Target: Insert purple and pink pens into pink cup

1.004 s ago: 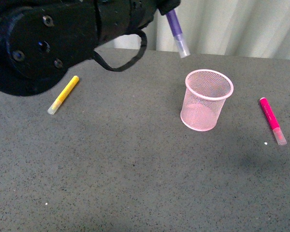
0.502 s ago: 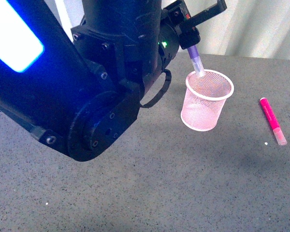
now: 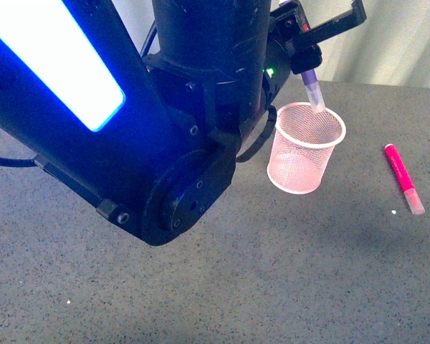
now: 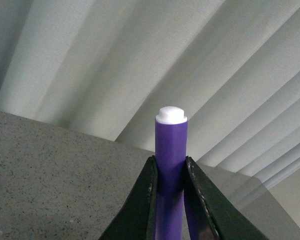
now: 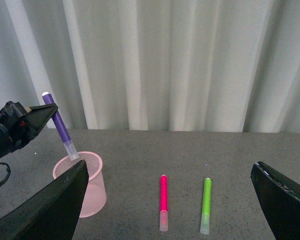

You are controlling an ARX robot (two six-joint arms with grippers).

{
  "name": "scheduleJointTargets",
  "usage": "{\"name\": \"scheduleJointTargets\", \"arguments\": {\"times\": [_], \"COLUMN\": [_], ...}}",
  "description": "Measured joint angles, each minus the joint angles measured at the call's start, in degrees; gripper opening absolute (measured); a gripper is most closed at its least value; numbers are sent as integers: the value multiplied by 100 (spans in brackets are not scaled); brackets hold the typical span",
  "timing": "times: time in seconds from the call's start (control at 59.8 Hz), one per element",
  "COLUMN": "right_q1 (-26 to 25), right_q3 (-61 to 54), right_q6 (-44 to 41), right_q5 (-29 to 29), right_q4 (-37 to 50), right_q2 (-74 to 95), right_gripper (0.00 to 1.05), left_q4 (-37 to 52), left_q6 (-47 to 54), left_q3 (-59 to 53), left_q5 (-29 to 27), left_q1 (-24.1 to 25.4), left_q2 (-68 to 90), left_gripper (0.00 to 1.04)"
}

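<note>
My left gripper [image 3: 306,63] is shut on the purple pen [image 3: 313,87] and holds it tilted, clear cap down. The cap tip is at the far rim of the pink cup [image 3: 301,161], over its mouth. In the left wrist view the jaws clamp the purple barrel [image 4: 171,145] at the gripper [image 4: 170,161]. The right wrist view shows the purple pen [image 5: 60,125] above the cup [image 5: 90,192]. The pink pen [image 3: 403,177] lies on the table right of the cup; it also shows in the right wrist view [image 5: 163,197]. My right gripper [image 5: 170,166] is open and empty, above the table.
A green pen [image 5: 205,200] with a clear cap lies beside the pink pen. My left arm [image 3: 165,122] fills the left half of the front view and hides the table behind it. A white curtain [image 5: 190,65] hangs past the table's far edge.
My left arm has swung right and down with the purple pen, bringing its cap from left of the cup to the cup's rim. The arm now covers the yellow marker.
</note>
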Motion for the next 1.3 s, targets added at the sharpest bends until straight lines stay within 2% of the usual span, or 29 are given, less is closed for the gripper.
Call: {"name": "scheduleJointTargets", "arguments": {"times": [0.619,1.121,1.305], "right_q1": [0,0,0], "right_q3": [2,0,0], "right_q6": [0,0,0], "right_q5": [0,2,0], "right_q4": [0,0,0], "right_q2": [0,0,0], "right_gripper": [98,98,98], "left_q4": [83,-68,-63], "left_q6": [280,463,492], "left_q3": [-122,-118,-116], "left_q5": [0,-9,-9], "left_q1": [-79,-72,-72], "left_q2": [348,348,348], "left_gripper": [12,99,98]}}
